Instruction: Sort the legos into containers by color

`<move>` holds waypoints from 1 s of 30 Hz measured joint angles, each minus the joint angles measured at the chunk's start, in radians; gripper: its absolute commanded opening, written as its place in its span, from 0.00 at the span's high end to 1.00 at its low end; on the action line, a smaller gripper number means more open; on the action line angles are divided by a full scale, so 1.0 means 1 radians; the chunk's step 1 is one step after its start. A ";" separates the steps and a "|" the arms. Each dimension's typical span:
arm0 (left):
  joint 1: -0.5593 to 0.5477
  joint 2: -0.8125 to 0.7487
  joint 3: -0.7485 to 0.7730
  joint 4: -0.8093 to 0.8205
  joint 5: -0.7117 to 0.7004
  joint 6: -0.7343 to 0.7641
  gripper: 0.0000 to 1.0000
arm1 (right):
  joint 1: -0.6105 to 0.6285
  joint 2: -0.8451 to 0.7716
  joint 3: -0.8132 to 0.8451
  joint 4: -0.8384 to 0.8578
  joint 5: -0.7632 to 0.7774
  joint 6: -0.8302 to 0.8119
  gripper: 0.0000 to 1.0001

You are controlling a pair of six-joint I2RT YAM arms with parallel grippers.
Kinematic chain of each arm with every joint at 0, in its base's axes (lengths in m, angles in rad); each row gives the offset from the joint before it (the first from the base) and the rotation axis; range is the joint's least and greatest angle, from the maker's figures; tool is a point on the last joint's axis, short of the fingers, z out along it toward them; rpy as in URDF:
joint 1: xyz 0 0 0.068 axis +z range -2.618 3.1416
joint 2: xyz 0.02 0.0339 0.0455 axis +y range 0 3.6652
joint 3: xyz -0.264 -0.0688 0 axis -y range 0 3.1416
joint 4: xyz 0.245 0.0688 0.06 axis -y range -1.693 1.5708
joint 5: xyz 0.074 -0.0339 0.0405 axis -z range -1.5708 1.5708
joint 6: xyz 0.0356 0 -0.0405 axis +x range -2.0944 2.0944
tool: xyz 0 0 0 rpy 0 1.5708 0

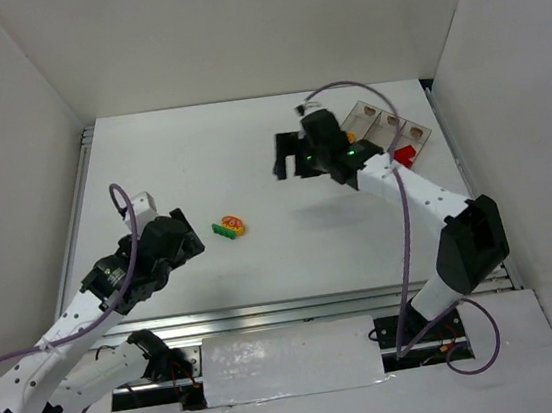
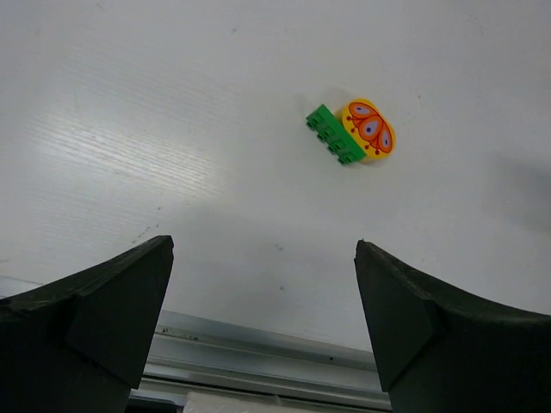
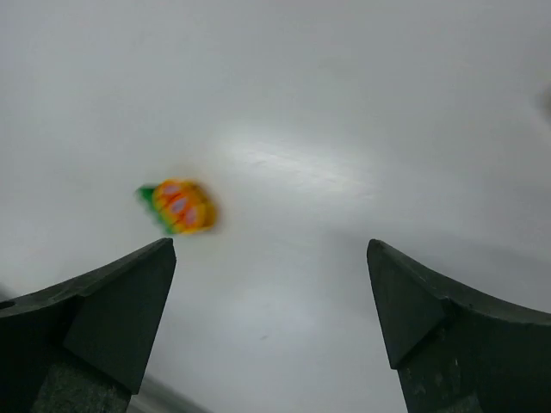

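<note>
The green brick point(image 2: 332, 138) and the yellow rounded brick point(image 2: 370, 129) with its orange pattern are lying touching each other in the middle of the desk point(image 1: 179, 158), well apart from the tray point(image 1: 418, 134) at the far right. A red brick point(image 1: 404, 156) is showing at the tray's near end; whether it is sitting fully inside a compartment is hard to tell.

The left end effector point(image 2: 264, 245) is hovering near the pair with its jaws spread wide and nothing between them. The right end effector point(image 3: 271, 245) is hanging beside the tray, likewise released and empty, and it is looking towards the same pair, which is blurring in its wrist view.

The step in hand appears to be picking up these two joined pieces together. Because they are joined to each other, the main risk is catching only one or nudging the pair away. Whichever arm is going in should be lining its jaws across a single piece, with one finger coming down on that piece's free side and the other slipping in at the seam. The green brick's straight sides are probably offering the surer grip; the rounded yellow one is likelier to squirt out. Only one arm should be reaching in, since both are aiming at the same spot.
</note>
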 measured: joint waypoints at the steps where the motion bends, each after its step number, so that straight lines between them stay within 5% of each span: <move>1: 0.006 -0.007 0.000 -0.013 -0.011 -0.024 0.01 | 0.075 0.011 0.006 0.029 -0.053 -0.024 0.00; 7: 0.017 -0.124 0.001 -0.067 -0.062 -0.090 0.00 | 0.332 0.339 0.254 0.024 -0.151 -0.148 0.00; 16: 0.026 -0.161 0.003 -0.085 -0.048 -0.041 0.01 | 0.457 0.756 0.589 -0.132 -0.062 -0.264 0.05; 17: 0.026 -0.162 0.000 -0.082 -0.045 -0.036 0.01 | 0.459 0.772 0.607 -0.142 -0.052 -0.269 0.09; 20: 0.027 -0.167 -0.017 -0.079 -0.037 -0.030 0.00 | 0.464 0.777 0.612 -0.166 -0.022 -0.277 0.46; 21: 0.027 -0.169 -0.024 -0.078 -0.034 -0.029 0.01 | 0.465 0.777 0.612 -0.166 -0.009 -0.280 0.87; 22: 0.027 -0.169 -0.031 -0.076 -0.032 -0.027 0.00 | 0.467 0.777 0.611 -0.164 0.003 -0.278 0.99; 26: 0.028 -0.167 -0.045 -0.067 -0.020 -0.010 0.01 | 0.486 0.727 0.530 -0.137 0.058 -0.259 1.00; 30: 0.031 -0.164 -0.049 -0.022 0.024 0.006 0.01 | 0.499 0.547 0.267 -0.056 0.026 -0.225 1.00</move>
